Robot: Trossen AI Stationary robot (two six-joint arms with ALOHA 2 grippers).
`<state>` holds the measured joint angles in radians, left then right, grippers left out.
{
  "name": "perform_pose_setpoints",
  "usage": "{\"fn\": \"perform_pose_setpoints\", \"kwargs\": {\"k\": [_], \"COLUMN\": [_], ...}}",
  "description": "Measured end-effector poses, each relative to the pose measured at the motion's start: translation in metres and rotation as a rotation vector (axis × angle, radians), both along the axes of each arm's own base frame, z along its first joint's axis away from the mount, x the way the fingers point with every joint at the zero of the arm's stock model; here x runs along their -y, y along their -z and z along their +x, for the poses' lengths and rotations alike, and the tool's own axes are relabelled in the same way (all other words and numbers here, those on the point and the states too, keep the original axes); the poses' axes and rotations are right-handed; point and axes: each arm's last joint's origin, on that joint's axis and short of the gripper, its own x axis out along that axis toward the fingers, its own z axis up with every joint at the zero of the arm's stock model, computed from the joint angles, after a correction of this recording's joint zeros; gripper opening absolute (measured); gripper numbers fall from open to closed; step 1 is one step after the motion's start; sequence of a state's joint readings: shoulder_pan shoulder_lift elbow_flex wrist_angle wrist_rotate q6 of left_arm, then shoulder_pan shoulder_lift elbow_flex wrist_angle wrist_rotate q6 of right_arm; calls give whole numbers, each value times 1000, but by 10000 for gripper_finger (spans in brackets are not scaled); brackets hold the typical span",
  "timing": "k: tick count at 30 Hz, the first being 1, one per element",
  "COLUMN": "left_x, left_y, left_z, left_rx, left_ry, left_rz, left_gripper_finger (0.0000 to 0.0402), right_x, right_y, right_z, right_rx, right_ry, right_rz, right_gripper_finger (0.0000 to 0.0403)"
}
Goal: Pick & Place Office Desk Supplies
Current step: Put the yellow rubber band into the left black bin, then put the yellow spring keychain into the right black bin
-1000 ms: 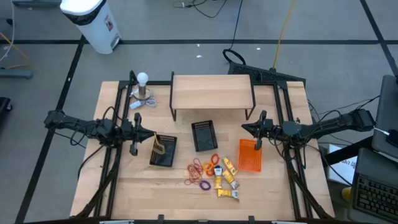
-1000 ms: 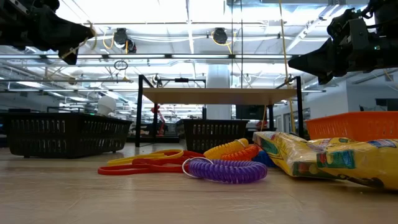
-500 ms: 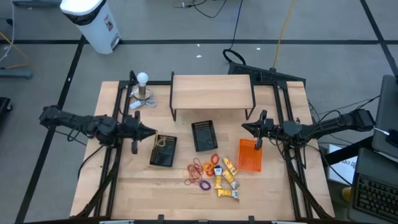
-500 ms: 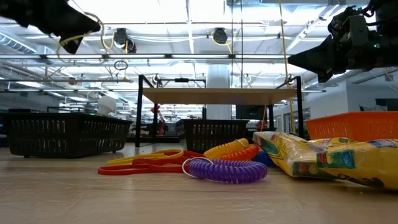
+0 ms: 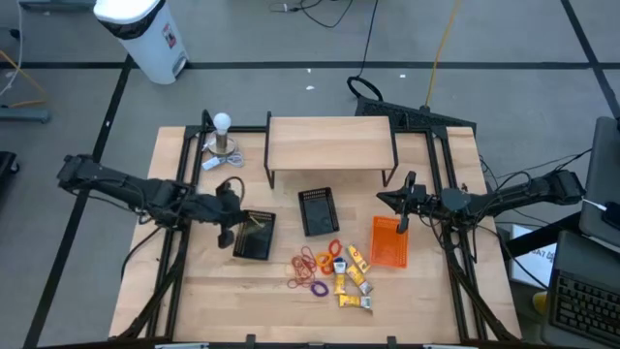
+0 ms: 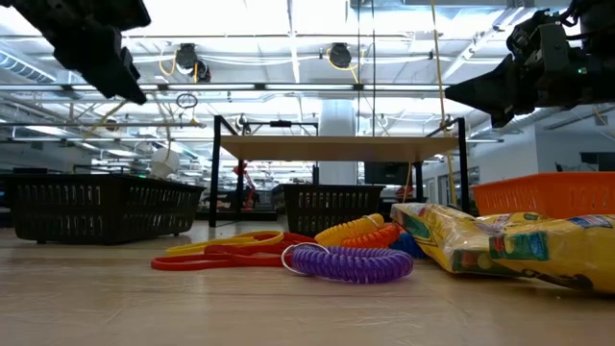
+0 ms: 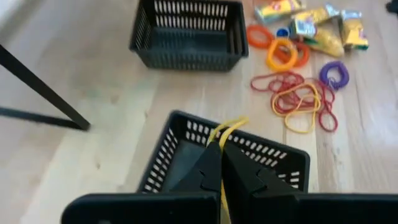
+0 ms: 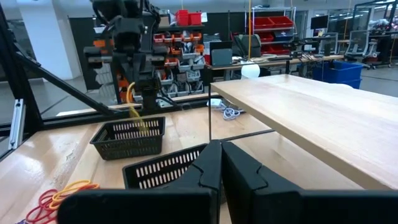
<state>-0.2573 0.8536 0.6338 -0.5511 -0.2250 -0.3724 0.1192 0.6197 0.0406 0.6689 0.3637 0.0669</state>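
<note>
My left gripper [image 5: 235, 217] stands over the left black basket [image 5: 256, 236], shut on a yellow rubber band [image 7: 226, 129]. It shows far off in the right wrist view too, as the left gripper [image 8: 132, 87]. My right gripper [image 5: 380, 200] hangs shut and empty in the air above the table's right part, beside the orange basket [image 5: 389, 242]. Red, orange and yellow rubber bands [image 5: 308, 263], a purple coil band [image 6: 348, 262] and yellow packets [image 5: 353, 282] lie loose on the table near its front. My left gripper pinches the yellow rubber band at its upper end [image 7: 222, 138] between the two fingertips. The fingers come from the table's left, slanting down. The band hangs slack below them, and its lower end [image 8: 143, 126] is over the left black basket; whether it touches the floor I cannot tell.
A second black basket [image 5: 318, 211] sits mid-table. A wooden shelf on black legs [image 5: 330, 143] spans the far middle. A white ball on a metal stand [image 5: 223, 135] is at the far left. Bare wood lies along the near edge [image 5: 242, 310].
My left gripper has tipped from nearly level to pointing down and has moved a little toward the table's near edge, over the left black basket. It has stayed shut on the yellow band, which now hangs down over the basket. My right arm has kept still.
</note>
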Motion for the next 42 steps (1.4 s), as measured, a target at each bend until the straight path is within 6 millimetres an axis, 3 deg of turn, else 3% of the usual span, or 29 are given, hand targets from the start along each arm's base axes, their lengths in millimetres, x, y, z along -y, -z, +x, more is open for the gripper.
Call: {"fn": "perform_pose_setpoints", "kwargs": {"k": [15, 24, 33, 36, 39, 42], "left_x": [8, 9, 7, 6, 4, 2], "left_y": [46, 46, 29, 12, -11, -35], "left_z": [25, 28, 18, 11, -1, -13], "left_rx": [-310, -293, -202, -157, -45, 128], "left_ry": [-32, -15, 12, 73, 116, 193], "left_rz": [-1, -24, -45, 11, 101, 162], "left_gripper_finger": [2, 52, 151, 172, 159, 112], "right_x": [0, 0, 0, 0, -1, -1], "right_y": [0, 0, 0, 0, 0, 0], "right_z": [0, 0, 0, 0, 0, 0], "right_rx": [1, -3, 6, 7, 5, 5], "right_ry": [-1, 0, -4, -9, -29, -29], "right_rz": [7, 1, 23, 24, 20, 22], "right_gripper_finger": [0, 0, 0, 0, 0, 0]}}
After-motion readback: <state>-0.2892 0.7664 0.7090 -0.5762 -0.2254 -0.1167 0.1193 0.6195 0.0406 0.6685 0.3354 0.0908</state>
